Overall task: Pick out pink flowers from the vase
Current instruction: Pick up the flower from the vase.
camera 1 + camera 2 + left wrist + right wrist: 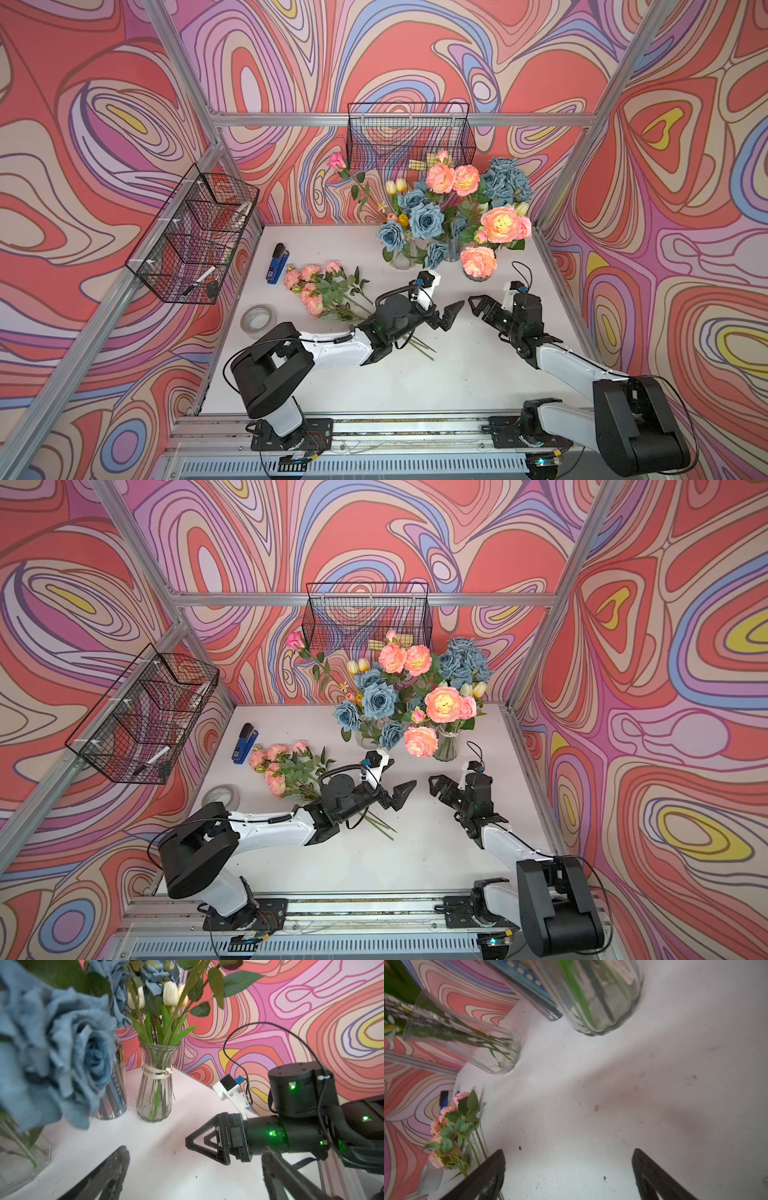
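Pink flowers [503, 224] [444, 704] stand among blue roses [426, 220] in the glass vases at the back right; a ribbed vase [446, 746] [154, 1093] holds some of their stems. A bunch of pink flowers [309, 286] [446, 1130] lies on the table, its stems running under the left arm. My left gripper [453, 313] [195, 1155] is open and empty in front of the vases. My right gripper [478, 307] [569, 1151] faces it from the right, also open and empty, with a small gap between the two.
A blue stapler [277, 264] and a tape roll [257, 318] lie at the table's left. Wire baskets hang on the left frame [195, 232] and the back rail [409, 137]. A striped cup [114, 1095] and another glass vase [467, 1043] stand by the ribbed one.
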`<move>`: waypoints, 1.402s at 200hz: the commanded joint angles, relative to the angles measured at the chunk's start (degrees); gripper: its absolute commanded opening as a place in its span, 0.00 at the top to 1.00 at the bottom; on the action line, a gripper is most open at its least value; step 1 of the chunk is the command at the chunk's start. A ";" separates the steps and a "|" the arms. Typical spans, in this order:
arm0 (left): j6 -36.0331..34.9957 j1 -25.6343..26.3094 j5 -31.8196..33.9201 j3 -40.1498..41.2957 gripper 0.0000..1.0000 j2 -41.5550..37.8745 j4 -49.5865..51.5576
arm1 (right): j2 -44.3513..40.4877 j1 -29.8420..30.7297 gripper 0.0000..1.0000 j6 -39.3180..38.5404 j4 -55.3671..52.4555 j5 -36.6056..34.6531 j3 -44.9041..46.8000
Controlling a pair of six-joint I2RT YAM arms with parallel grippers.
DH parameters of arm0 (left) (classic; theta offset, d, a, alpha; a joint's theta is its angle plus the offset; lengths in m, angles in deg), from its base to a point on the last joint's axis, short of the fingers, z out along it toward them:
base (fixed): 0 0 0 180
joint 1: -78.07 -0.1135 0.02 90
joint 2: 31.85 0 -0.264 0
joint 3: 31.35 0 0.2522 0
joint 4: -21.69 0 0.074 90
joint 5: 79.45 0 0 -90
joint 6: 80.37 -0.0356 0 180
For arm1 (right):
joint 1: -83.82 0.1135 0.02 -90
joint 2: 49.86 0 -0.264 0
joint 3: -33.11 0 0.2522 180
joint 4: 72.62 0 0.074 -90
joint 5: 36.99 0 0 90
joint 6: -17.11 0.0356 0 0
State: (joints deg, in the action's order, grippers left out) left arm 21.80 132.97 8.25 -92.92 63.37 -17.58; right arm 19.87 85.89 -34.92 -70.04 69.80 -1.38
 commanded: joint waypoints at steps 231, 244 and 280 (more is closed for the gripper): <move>-3.02 6.19 14.35 -17.30 0.15 25.34 -20.73 | -3.16 -14.58 0.14 5.28 11.42 12.85 2.62; -2.77 6.19 15.89 -12.54 0.11 23.72 -22.22 | -4.03 -10.79 0.14 1.31 9.66 7.18 1.96; -1.88 6.20 19.04 -3.19 0.07 18.68 -22.51 | -8.16 0.35 0.13 -8.73 10.74 -7.79 0.40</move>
State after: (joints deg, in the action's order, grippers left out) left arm 18.87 138.93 24.47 -99.85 86.91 -35.03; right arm 13.93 82.30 -35.31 -61.30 73.15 0.52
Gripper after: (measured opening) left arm 0.921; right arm 0.874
